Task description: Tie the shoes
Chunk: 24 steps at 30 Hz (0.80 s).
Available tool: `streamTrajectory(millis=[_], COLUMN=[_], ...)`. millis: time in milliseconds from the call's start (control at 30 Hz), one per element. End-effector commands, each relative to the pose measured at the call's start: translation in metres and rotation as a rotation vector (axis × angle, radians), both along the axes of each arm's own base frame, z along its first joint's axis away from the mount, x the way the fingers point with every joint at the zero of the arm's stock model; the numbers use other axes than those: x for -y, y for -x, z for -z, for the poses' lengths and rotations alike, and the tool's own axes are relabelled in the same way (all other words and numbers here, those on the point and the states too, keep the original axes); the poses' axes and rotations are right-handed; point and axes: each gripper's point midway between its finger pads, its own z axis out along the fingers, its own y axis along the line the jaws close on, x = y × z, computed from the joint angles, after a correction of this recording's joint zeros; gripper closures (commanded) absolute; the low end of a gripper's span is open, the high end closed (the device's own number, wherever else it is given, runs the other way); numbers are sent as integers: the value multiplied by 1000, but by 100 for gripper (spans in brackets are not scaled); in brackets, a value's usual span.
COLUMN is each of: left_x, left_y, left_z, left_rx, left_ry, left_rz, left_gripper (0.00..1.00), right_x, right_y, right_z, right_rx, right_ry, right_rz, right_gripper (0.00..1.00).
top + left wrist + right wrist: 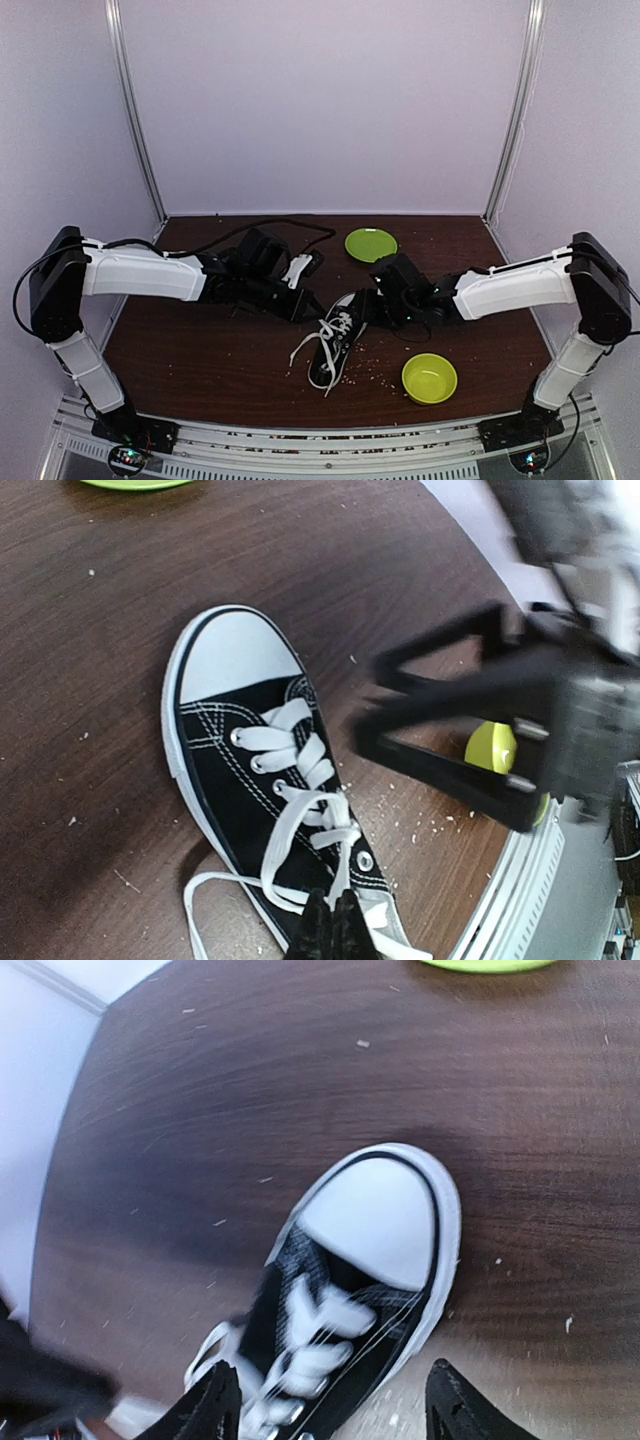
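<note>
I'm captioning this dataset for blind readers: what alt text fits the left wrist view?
A black sneaker with white toe cap and loose white laces lies on a dark wooden table. The left hand, shut, sits at the laces near the collar; the right hand, open, is blurred at right.

Nothing legible to report: no text, label, brand, number or sign readable on the sneaker (268, 785) or on anything around it.
</note>
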Motion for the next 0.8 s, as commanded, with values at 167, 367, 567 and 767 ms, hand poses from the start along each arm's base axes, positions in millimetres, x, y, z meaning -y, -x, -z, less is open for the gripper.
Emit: streamTrajectory(millis=[167,367,567,767], left_x=[5,3,2,6], left_y=[-35,-34,-32,-33], left_z=[-21,-18,-16,-16], left_rx=[79,79,79,78], left_ry=[34,16,4,5], left_rz=[-130,-128,-111,-101], left_gripper=[100,100,100,100], right_x=[-31,-60,-68,-66], right_y=[94,118,121,120], right_z=[-31,-12,0,4], right_rx=[52,1,-16,-21], right_ry=[40,35,60,77], right_rz=[-381,-427,-403,-395], right_gripper=[41,52,61,82])
